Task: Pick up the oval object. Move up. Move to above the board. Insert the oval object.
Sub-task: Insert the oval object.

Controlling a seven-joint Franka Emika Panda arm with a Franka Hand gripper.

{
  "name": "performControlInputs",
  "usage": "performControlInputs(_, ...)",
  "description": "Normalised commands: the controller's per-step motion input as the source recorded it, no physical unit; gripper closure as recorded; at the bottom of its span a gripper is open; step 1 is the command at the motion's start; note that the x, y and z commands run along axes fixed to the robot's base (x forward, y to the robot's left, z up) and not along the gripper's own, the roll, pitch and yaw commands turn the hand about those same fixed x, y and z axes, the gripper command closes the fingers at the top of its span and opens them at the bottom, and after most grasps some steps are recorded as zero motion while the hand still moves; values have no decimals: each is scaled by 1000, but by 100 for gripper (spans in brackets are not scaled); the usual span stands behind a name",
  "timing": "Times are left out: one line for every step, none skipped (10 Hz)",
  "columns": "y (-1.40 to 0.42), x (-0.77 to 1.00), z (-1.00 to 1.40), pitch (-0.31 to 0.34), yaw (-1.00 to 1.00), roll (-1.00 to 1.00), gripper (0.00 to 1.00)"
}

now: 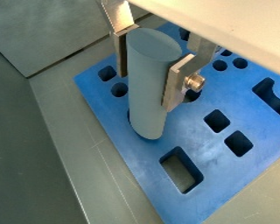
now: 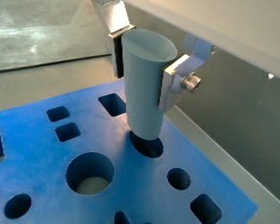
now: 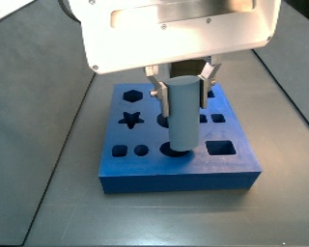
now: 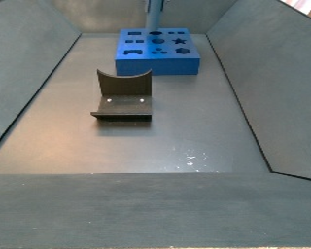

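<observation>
My gripper [image 1: 150, 66] is shut on the oval object [image 1: 149, 83], a tall light blue-grey peg held upright between the silver fingers [image 1: 178, 80]. The peg stands over the bright blue board [image 1: 143, 166], and its lower end is just above a dark oval hole, seen in a wrist view [image 2: 146, 144]. In a side view the gripper [image 3: 181, 82] holds the peg [image 3: 181, 116] near the middle of the board [image 3: 170, 178]. In the far side view the peg [image 4: 155, 14] is above the board [image 4: 158, 66], and the gripper is out of frame.
The board has star, hexagon, round and square holes around the peg [image 3: 134, 121]. The dark fixture [image 4: 121, 97] stands on the grey floor in front of the board. Sloping grey walls enclose the floor on both sides [image 4: 28, 107].
</observation>
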Motion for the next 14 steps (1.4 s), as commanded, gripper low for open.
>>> performControlInputs(-106, -51, -57, -93, 149, 333, 100)
performControlInputs(0, -49, 0, -40, 20, 26, 100)
performControlInputs(0, 0, 0, 0, 0, 10, 100)
performControlInputs(-29, 0, -237, 0, 97, 376, 100)
performControlInputs(-109, -20, -214, -14, 100, 487, 100)
performControlInputs(-183, 0, -131, 0, 86, 421, 100)
performControlInputs(-126, 0, 0, 0, 0, 89, 100)
performControlInputs(-191, 0, 0, -3, 0, 127, 100)
performControlInputs(-383, 0, -86, -34, 3, 257, 100)
performControlInputs(-309, 0, -97, -4, 0, 264, 100)
performControlInputs(0, 174, -77, 23, 0, 233, 100)
performControlInputs(246, 226, 0, 77, 0, 80, 100)
performControlInputs(337, 206, 20, 83, 0, 0, 100)
performControlInputs(0, 69, 0, 11, 0, 0, 100)
